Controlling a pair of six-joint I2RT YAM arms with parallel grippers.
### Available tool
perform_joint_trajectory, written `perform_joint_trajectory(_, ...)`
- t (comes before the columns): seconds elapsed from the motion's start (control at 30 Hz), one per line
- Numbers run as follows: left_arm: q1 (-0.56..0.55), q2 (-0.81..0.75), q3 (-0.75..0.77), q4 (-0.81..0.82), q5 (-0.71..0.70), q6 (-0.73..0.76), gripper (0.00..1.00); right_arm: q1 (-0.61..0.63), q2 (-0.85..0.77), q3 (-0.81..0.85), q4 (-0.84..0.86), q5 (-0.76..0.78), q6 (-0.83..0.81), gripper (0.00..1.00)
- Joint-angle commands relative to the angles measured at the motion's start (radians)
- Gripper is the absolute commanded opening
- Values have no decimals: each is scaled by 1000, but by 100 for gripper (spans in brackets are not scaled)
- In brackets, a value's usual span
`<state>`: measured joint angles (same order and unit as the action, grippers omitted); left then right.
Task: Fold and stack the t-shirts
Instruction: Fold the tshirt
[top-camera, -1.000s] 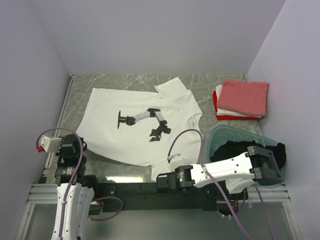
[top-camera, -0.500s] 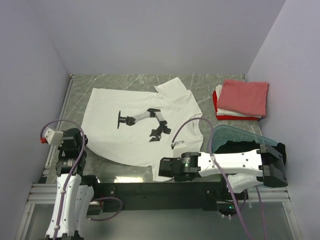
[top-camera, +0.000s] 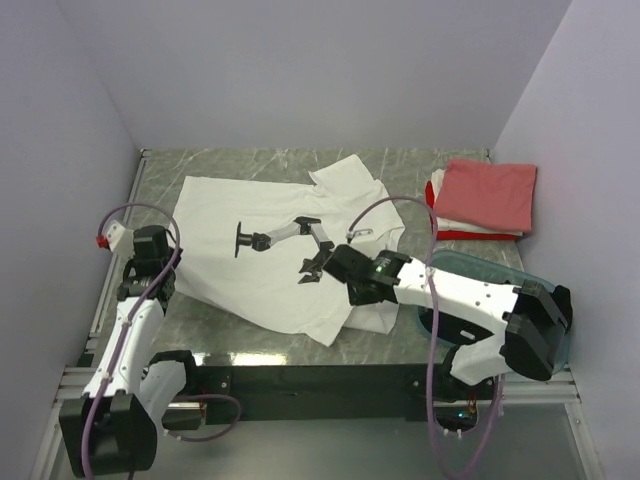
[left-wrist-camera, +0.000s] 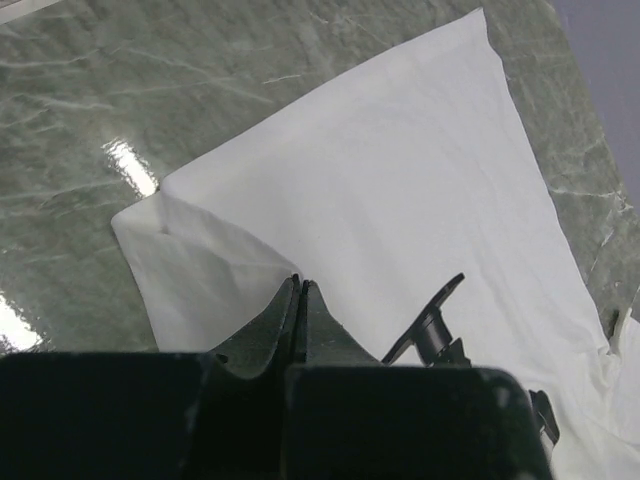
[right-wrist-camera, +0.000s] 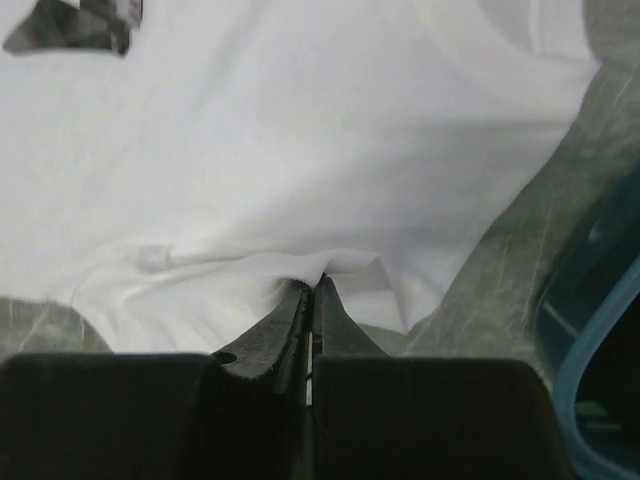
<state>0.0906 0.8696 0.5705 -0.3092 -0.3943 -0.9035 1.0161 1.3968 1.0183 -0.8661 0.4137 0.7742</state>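
Both grippers are holding cloth with the jaws pressed together. The left gripper (left-wrist-camera: 300, 286) is pinching a turned-up corner of the big white shirt (top-camera: 225, 215) at its near left side. The right gripper (right-wrist-camera: 318, 283) is pinching a raised ridge of the same shirt at its near right side, close to the neck opening.

The shirt is lying spread over the middle of the grey-green worktop (top-camera: 420, 165) with its dark print (top-camera: 285, 240) facing up, and the near right edge is already curling over.

It seems the arms are starting to bring the near long side over toward the far side. To do this well, I think both grippers should be travelling together, at equal height and equal speed, so the crease is coming out straight. They should be lifting only enough to free the edge, because a high lift is likely pulling the whole shirt along the worktop. The pinch should be opening only when the edge is lying flat.

Counting now:
- **Arms:** two arms are working.
- **Spread shirt:** one shirt is lying open.
- **Folded shirts:** three are sitting in a pile at the far right: a pink shirt (top-camera: 490, 190) on top, a white one (top-camera: 437, 190) under it and a red one (top-camera: 455, 235) at the bottom.
- **Tub:** one teal tub (top-camera: 475, 262) is standing near the pile. The right arm is covering most of it, but I can see black cloth inside.
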Motion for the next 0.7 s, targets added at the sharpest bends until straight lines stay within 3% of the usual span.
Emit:
perform_joint_trajectory(0.0,5,63,78,87,20,41,1,-69,47,77,82,23,-150,0)
perform_joint_trajectory(0.23,9,244,166,130,35,69,1,-207,171,192,137,-16,-251,0)
perform_joint_trajectory(0.67,32,373,247,199,60,71,1,-323,363,399,134,-29,-351,0)
